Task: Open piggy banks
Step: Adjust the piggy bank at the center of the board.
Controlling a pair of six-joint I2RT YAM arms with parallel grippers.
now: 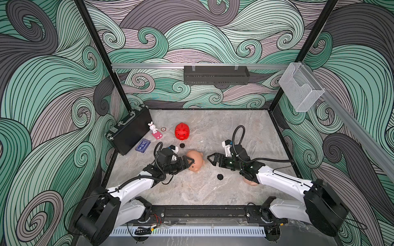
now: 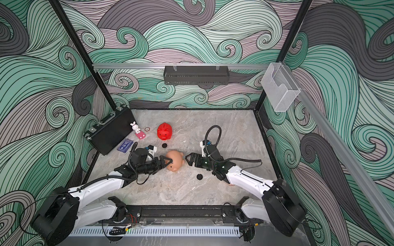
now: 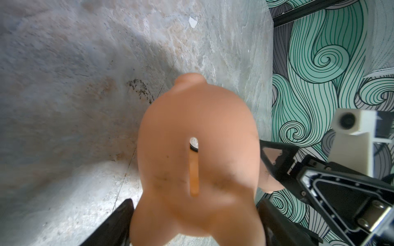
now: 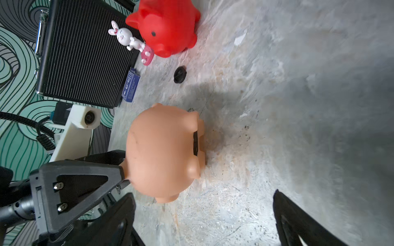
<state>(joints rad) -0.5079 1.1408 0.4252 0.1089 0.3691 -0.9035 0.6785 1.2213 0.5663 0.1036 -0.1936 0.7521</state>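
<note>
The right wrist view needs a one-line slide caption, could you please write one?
Left gripper clamps peach piggy bank; right gripper open, empty.

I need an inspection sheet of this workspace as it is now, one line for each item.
Surface: marble-look table, scuffed.
Job's things: red piggy bank standing free; peach piggy bank in left gripper; another peach one mostly hidden under right arm; two black plugs loose.
Clutter: rabbit figurine, blue card box, black case, small disc.
Grippers: right gripper open, empty.
Cables: looped on both wrists.
Surroundings: patterned walls, hanging shelf.
</note>
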